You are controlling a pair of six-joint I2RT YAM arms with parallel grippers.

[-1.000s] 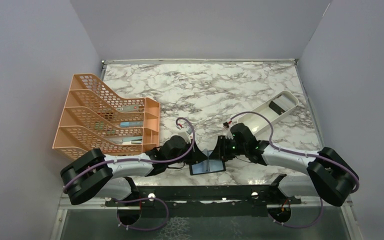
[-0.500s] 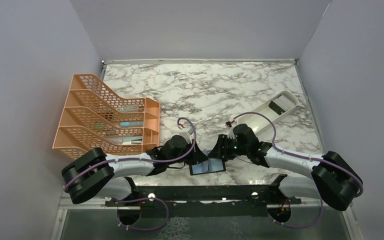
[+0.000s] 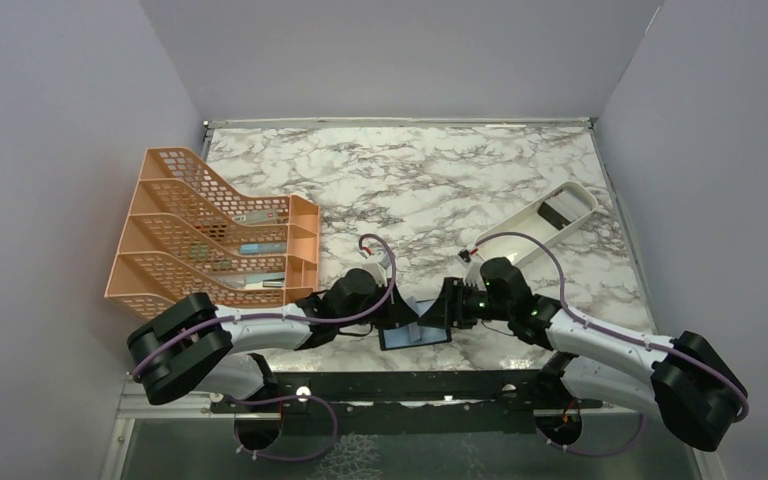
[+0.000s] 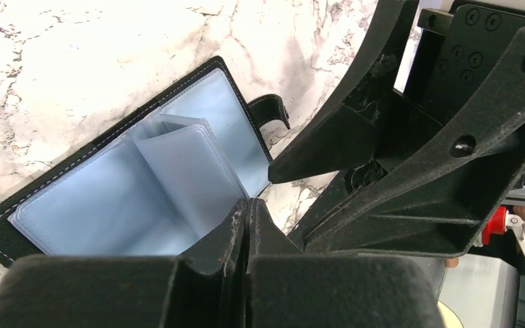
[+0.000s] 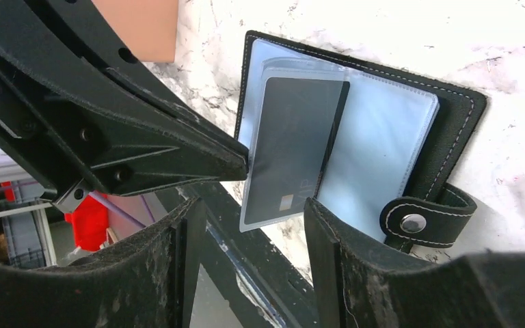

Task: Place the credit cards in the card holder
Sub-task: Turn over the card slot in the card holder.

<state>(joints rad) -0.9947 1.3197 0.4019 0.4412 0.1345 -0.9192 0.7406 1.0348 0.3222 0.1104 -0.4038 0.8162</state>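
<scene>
Tabletop (image 3: 410, 190): nothing big has shifted. Orange rack (image 3: 210, 240) at left and white tray (image 3: 525, 228) at right rear sit as they did a sec ago. R arm is the mover: over the last sec its elbow has swung out to the right, while its pincer has risen a little but stayed near the middle. L arm has barely budged.

Card holder (image 3: 415, 335) lies open, lining up, near the front edge of the tabletop btwn the two arms, same spot as before. Black card (image 5: 294, 143) now sits inside a clear sleeve (image 5: 304, 71) of the holder, seen thru the plastic in the R wrist view. Most of it is covered, tho one long edge may poke past the sleeve; can't say for sure.

R pincer (image 5: 253, 212): spread wide, nothing btwn the fingers, just clear of the card. It was narrower a sec ago, so it has let go and is backing off. L pincer (image 4: 248, 205): pressed together, tip on the edge of that clear sleeve, apparently nipping it to keep the leaf lifted off the lining.

Meaning: first card looks delivered, i.e. one of two done. Gold card not visible in any view; a dark item in the white tray is too small to ID. Likely next: R arm stays at the holder's sleeve while L lets go of it. Snap tab (image 5: 417, 219) hangs undone, so closing isn't up yet.
</scene>
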